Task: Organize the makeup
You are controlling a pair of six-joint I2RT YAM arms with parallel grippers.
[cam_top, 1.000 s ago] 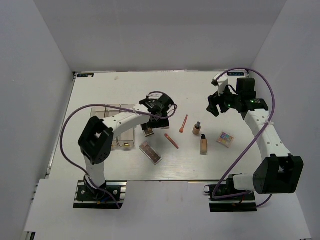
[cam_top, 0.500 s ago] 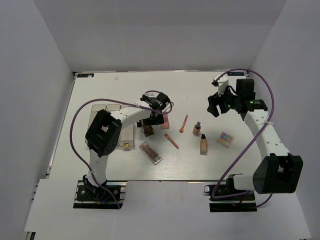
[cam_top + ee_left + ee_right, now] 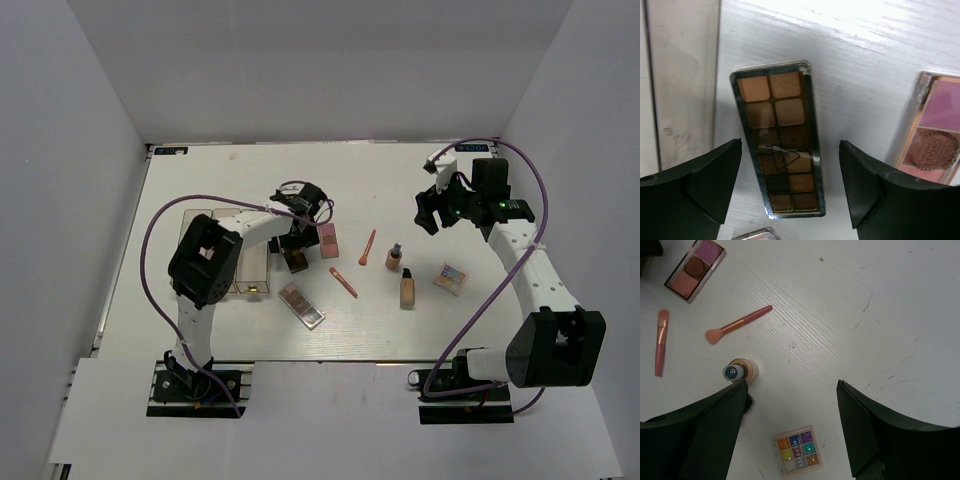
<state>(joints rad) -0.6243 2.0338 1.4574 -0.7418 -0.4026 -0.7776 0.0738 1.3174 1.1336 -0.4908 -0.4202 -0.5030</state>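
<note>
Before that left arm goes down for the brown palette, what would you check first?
1. The left gripper is open: ok.
2. The brown palette lies between its fingers, long edges facing them: ok.
3. The pink palette is clear of the nearer finger: cannot tell, it lies close.
4. Free room in the clear box: cannot tell, the arm hides part of it.
5. The right gripper is open, empty and well away: ok.
</note>
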